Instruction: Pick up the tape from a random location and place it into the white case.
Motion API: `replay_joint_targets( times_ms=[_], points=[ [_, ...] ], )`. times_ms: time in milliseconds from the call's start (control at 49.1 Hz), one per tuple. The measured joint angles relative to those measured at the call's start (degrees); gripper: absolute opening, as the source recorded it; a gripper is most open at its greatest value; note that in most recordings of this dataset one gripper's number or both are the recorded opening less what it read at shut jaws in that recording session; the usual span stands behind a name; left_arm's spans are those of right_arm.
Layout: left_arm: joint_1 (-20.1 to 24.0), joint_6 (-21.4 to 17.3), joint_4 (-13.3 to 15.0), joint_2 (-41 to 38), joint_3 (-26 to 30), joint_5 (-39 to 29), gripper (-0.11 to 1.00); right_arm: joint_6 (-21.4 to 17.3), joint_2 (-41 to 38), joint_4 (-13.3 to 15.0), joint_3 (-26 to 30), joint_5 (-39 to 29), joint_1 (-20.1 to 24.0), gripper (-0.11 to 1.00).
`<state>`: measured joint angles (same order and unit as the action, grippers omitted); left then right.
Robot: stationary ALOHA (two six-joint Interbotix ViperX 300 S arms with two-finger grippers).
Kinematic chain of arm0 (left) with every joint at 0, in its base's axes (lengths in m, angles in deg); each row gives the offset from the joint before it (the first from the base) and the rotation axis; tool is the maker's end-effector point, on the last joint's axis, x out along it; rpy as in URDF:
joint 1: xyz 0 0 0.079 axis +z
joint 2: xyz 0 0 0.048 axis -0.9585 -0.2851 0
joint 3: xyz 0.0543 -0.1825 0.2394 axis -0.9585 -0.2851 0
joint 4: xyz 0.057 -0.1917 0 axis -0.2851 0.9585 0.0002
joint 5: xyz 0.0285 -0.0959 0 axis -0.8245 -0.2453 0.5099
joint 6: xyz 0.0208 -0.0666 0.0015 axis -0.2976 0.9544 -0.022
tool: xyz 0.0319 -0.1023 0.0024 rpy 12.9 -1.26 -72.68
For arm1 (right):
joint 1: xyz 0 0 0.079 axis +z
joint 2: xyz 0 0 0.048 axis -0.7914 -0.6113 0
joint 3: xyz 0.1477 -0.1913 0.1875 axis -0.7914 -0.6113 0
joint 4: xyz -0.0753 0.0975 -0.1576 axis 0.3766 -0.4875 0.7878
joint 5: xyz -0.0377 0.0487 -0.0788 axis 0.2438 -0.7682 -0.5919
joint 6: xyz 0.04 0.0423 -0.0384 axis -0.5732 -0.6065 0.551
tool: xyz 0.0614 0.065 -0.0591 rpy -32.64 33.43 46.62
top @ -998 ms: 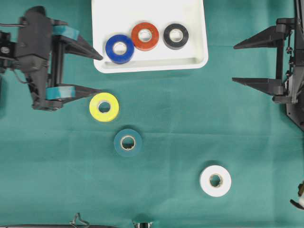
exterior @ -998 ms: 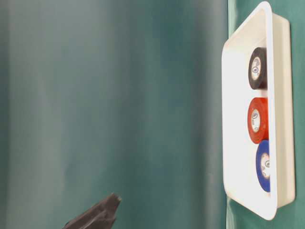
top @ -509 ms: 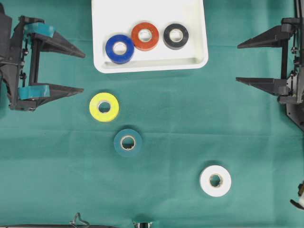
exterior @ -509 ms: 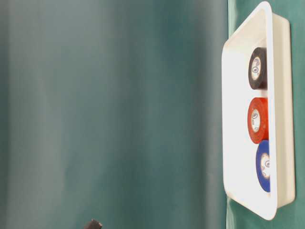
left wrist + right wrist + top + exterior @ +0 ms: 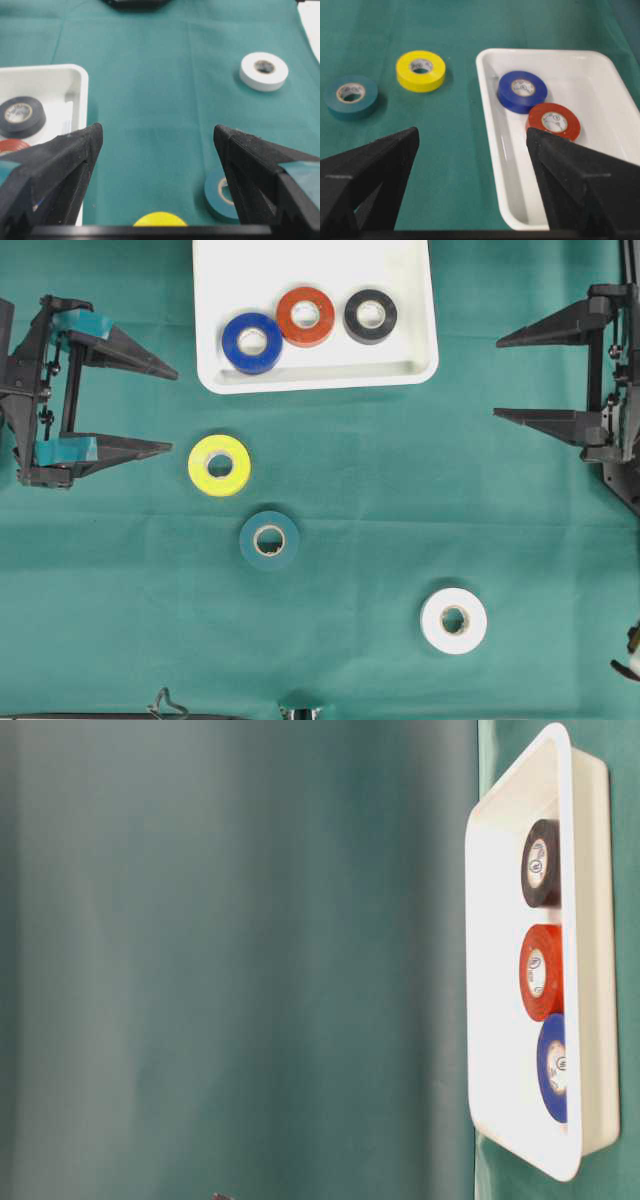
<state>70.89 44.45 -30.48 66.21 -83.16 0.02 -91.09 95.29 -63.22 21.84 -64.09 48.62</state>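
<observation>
The white case [image 5: 300, 265] at the top centre holds a blue tape [image 5: 252, 342], a red tape [image 5: 306, 315] and a black tape [image 5: 370, 316]. On the green cloth lie a yellow tape [image 5: 219, 465], a teal tape [image 5: 269, 540] and a white tape [image 5: 453, 621]. My left gripper [image 5: 175, 410] stands open and empty at the left, its lower fingertip just left of the yellow tape. At the right edge my right gripper [image 5: 496, 377] is open and empty too. The left wrist view has the yellow tape [image 5: 160, 219] low between the open left gripper [image 5: 157, 128].
The right wrist view looks past the open right gripper [image 5: 472, 131] at the case's near rim [image 5: 490, 100], with the blue tape [image 5: 522, 91] and red tape [image 5: 553, 121] inside. The table-level view has the case [image 5: 572, 780] at its right. A dark fixture [image 5: 300, 712] sits at the front edge.
My left gripper has drawn back to the left, away from the case's corner and the yellow tape, still open. The right gripper has barely moved. No tape has shifted.
</observation>
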Motion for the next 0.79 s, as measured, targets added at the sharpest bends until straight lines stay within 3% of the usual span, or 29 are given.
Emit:
replay_joint_targets(
  times_ms=[794],
  points=[
    [0.0,0.0,0.0,0.0,-0.4,0.1,0.97,-0.1,-0.8,0.1,-0.3,0.0,0.0,0.84]
  ],
)
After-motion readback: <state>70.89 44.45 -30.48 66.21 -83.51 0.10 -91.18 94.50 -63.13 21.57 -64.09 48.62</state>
